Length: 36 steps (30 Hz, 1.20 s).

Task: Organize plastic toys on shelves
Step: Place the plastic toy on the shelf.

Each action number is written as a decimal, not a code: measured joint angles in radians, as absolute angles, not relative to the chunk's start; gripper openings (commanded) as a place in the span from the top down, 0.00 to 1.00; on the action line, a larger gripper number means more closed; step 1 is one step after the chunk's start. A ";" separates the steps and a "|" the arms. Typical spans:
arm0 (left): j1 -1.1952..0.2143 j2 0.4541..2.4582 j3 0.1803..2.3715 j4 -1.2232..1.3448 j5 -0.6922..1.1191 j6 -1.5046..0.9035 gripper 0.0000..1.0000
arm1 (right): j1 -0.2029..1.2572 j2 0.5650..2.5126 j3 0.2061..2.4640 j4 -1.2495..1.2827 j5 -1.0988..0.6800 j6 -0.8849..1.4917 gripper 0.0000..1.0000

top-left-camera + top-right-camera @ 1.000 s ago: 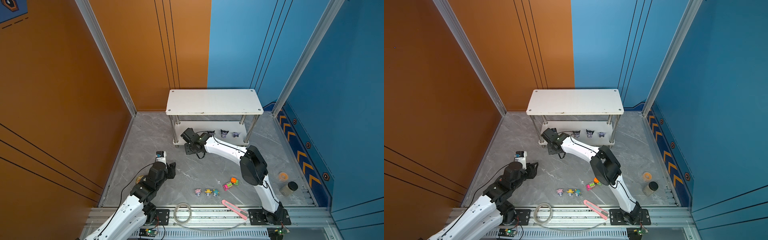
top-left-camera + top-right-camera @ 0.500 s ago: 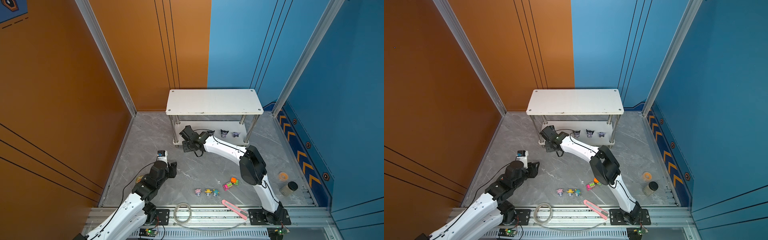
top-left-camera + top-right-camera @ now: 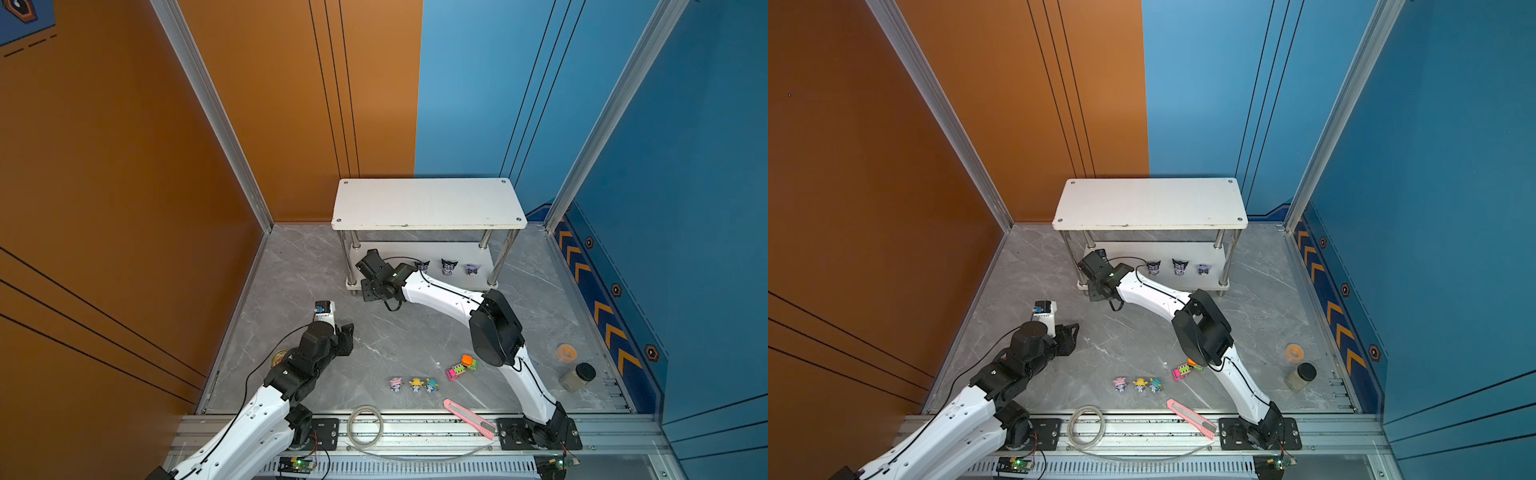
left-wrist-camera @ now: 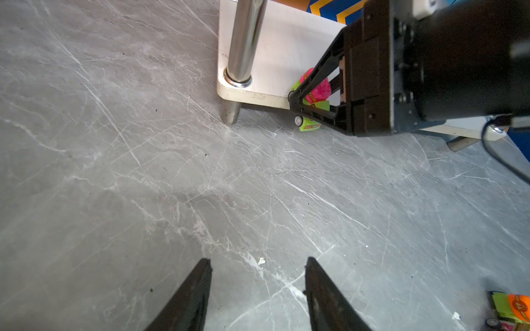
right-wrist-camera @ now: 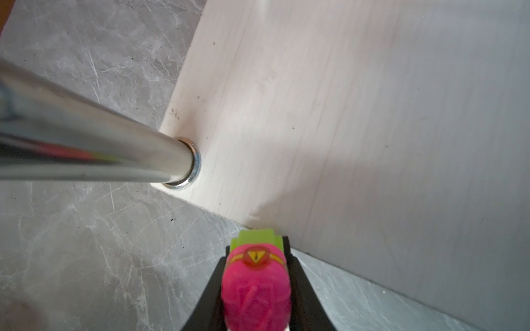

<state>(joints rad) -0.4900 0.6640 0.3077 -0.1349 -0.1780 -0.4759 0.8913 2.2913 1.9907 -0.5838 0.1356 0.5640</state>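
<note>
The shelves [image 3: 428, 203] stand at the back, a white two-tier rack on chrome legs. Three black-purple figurines [image 3: 449, 267] stand on the lower board [image 4: 275, 48]. My right gripper [image 5: 257, 246] is shut on a pink and green truck [image 5: 256, 280], held at the front left corner of the lower board, beside a chrome leg [image 5: 114, 154]. The left wrist view shows this truck [image 4: 317, 88] overlapping the board's edge. My left gripper [image 4: 258, 263] hangs open over bare floor. Three pastel figurines [image 3: 413, 384] and two trucks [image 3: 461, 368] lie on the floor.
A pink utility knife [image 3: 469, 417] and a coil of clear tubing [image 3: 365, 424] lie at the front rail. At the right stand a black-lidded jar [image 3: 577, 376] and an orange tape roll [image 3: 566, 353]. A small round tin [image 3: 280, 356] sits by my left arm.
My right gripper has carried the truck slightly farther back toward the shelf's front left leg. My left arm has stayed almost still.
</note>
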 measured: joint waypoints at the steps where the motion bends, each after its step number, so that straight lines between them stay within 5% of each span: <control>1: -0.490 0.667 0.308 -0.130 -0.178 -0.476 0.46 | 0.889 2.292 1.992 -0.581 0.136 0.564 0.96; 23: -0.490 0.881 0.342 0.043 -0.136 -0.461 0.47 | 0.863 2.374 2.106 -0.530 0.161 0.565 0.90; 31: -0.490 0.881 0.342 0.050 -0.136 -0.461 0.45 | 0.863 2.390 2.123 -0.520 0.172 0.566 0.72; 36: -0.490 0.881 0.342 0.051 -0.132 -0.461 0.45 | 0.863 2.401 2.127 -0.493 0.196 0.569 0.71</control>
<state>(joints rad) -0.4900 0.8814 0.3420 0.0505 -0.1322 -0.4606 0.8627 2.4012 2.1273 -0.4931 0.1959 0.5694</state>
